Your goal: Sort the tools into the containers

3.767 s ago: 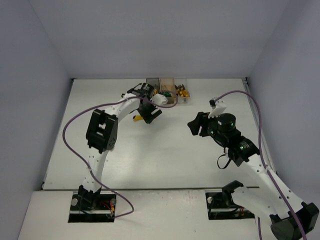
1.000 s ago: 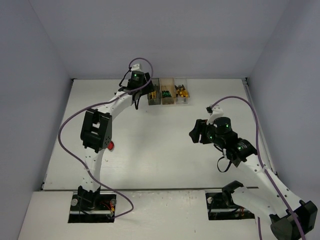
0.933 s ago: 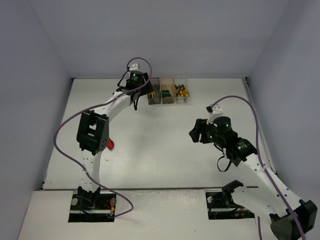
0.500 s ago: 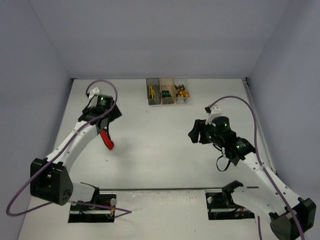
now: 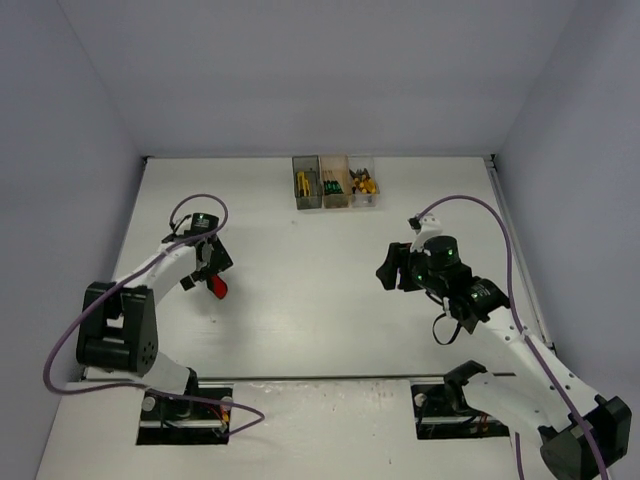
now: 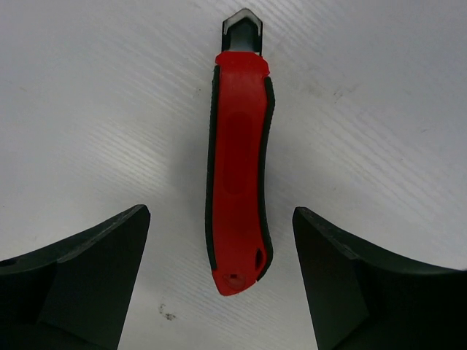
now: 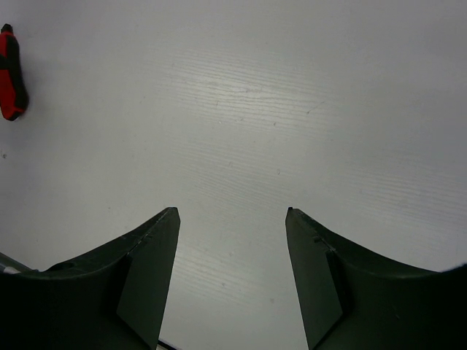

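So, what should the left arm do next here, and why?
Probably lower the left claw and close it on the red-handled cutter: the claw stands open astride the handle without touching it, and the cutter lies far from the containers.

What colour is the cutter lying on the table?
Red cutter with dark edging; clearest in left wrist view.

Three bins stand touching in a row near the far edge of the bench (image 5: 320, 330), about midway along it: left bin (image 5: 305, 196), middle bin (image 5: 333, 199), right bin (image 5: 365, 198), with tools (image 5: 334, 183) inside. The cutter (image 6: 237, 189) lies flat on the bench's left half, well apart from the bins, between the spread fingers (image 6: 95, 270) of the left gripper (image 6: 220, 213), touching neither. The right gripper (image 7: 232, 211) hangs over the right half.
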